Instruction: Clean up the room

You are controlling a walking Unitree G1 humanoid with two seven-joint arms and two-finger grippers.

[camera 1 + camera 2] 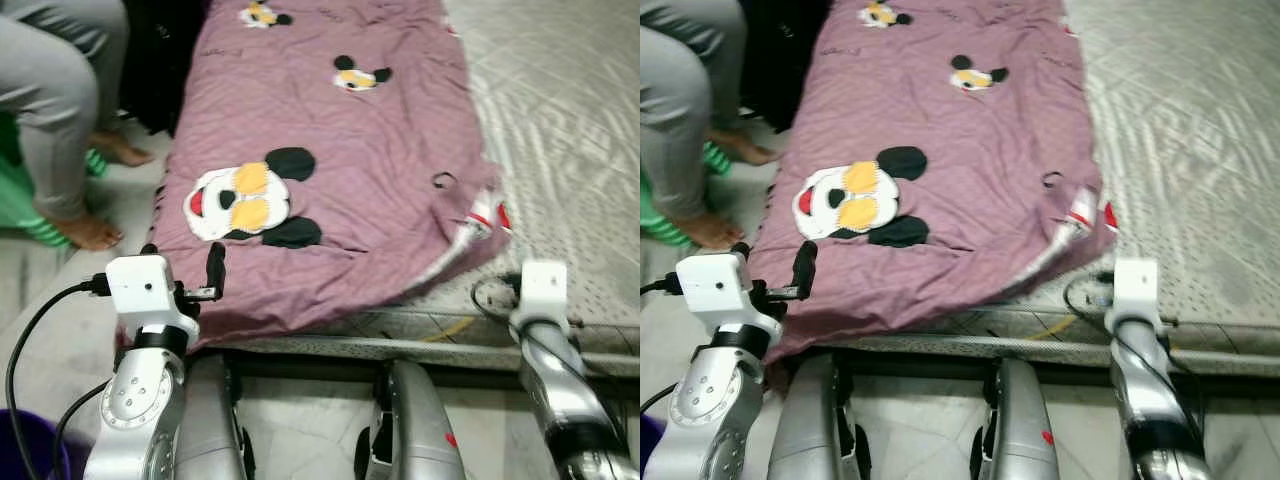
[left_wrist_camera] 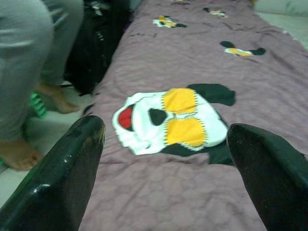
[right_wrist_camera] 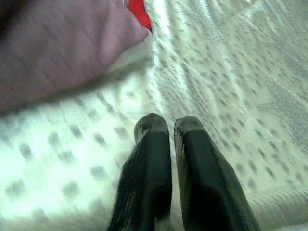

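The left pincer (image 2: pixel 163 159), spread wide and empty, faces the mauve cartoon-mouse cotton blanket (image 1: pixel 330 170) just ahead on the bed. The right pincer (image 3: pixel 168 130), closed on nothing, rests over the pale patterned mattress (image 1: pixel 570 120) beside the blanket's corner. A shallow pinch could slip off the thin cloth.

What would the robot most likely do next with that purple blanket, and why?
Probably ease the right gripper over to the rumpled corner of the purple blanket and close on it. The left gripper's fingers are spread wide with the cloth right in front, but the right gripper, fingers together, sits low over the bare mattress beside the blanket's rumpled corner.
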